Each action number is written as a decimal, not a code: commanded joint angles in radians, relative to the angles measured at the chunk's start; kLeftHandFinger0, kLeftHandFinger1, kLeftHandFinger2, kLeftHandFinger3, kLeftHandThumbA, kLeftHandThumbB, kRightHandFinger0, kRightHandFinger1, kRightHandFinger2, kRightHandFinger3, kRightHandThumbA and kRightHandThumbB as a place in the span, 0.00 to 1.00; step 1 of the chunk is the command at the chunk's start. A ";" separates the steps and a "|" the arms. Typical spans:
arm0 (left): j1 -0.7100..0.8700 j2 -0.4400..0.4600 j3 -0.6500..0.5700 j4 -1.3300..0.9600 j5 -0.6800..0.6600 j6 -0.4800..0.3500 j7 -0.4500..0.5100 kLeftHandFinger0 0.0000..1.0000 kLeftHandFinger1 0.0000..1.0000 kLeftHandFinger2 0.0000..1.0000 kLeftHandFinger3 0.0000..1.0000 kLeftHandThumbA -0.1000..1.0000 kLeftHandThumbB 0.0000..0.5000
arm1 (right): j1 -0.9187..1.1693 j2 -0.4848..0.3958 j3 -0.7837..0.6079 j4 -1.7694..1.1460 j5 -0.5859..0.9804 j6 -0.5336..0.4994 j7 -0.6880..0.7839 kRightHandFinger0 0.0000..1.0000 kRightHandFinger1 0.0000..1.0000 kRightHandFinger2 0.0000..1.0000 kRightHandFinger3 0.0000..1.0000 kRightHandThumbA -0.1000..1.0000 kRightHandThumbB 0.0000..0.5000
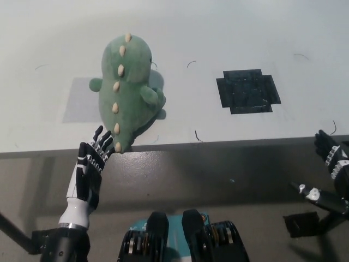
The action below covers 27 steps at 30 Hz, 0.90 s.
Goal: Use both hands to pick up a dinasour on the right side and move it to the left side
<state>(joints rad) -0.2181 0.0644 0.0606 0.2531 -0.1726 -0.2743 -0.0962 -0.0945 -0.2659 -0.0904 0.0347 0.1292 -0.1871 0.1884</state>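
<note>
Nearest the robot, the white left hand (pixel 90 166) hangs just off the table's front edge with its fingers spread and nothing in its grasp; its fingertips reach up to the tail tip of the green plush dinosaur with cream spikes down its back (pixel 126 90), touching it or just short of touching, which cannot be told from this angle. Far off to that hand's right, the black right hand (pixel 331 174) sits low beyond the table edge, fingers apart and empty too, well apart from the toy. Judging by this, the dinosaur is resting on the left side, and neither hand is holding it. Just beyond the left hand the toy lies on its belly near the edge of the pale grey table top (pixel 245 33), partly covering a faint grey rectangular patch (pixel 79 101). Further right, up from the right hand, a dark cross-shaped mark (pixel 248 90) sits uncovered. Below the table edge lies a dim brownish floor (pixel 218 180).
</note>
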 commanded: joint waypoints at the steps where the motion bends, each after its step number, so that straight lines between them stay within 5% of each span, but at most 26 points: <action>1: -0.005 -0.005 0.003 -0.073 -0.021 -0.029 -0.013 1.00 1.00 1.00 1.00 1.00 0.65 | -0.028 -0.023 -0.031 -0.051 0.062 0.003 0.010 1.00 1.00 1.00 1.00 1.00 0.27; 11: 0.081 0.002 0.005 -0.221 0.032 0.005 0.018 1.00 1.00 1.00 1.00 1.00 0.73 | -0.035 -0.012 -0.037 -0.063 0.044 0.009 0.002 1.00 1.00 1.00 1.00 1.00 0.31; 14: 0.137 0.000 -0.003 -0.272 0.042 0.018 0.016 1.00 1.00 1.00 1.00 1.00 0.62 | -0.033 -0.008 -0.035 -0.058 0.053 0.006 0.007 1.00 1.00 1.00 1.00 1.00 0.29; 23: 0.234 0.040 -0.021 -0.306 0.062 0.007 -0.016 1.00 1.00 1.00 1.00 1.00 0.63 | -0.034 -0.008 -0.040 -0.059 0.050 0.010 0.005 1.00 1.00 1.00 1.00 1.00 0.31; 27: 0.252 0.049 -0.021 -0.309 0.058 0.013 -0.017 1.00 1.00 1.00 1.00 1.00 0.71 | -0.033 -0.007 -0.037 -0.059 0.045 0.012 0.005 1.00 1.00 1.00 1.00 1.00 0.31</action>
<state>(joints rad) 0.0321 0.0985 0.0478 -0.0226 -0.1275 -0.2521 -0.0971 -0.1013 -0.2593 -0.1184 0.0187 0.1489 -0.1755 0.1887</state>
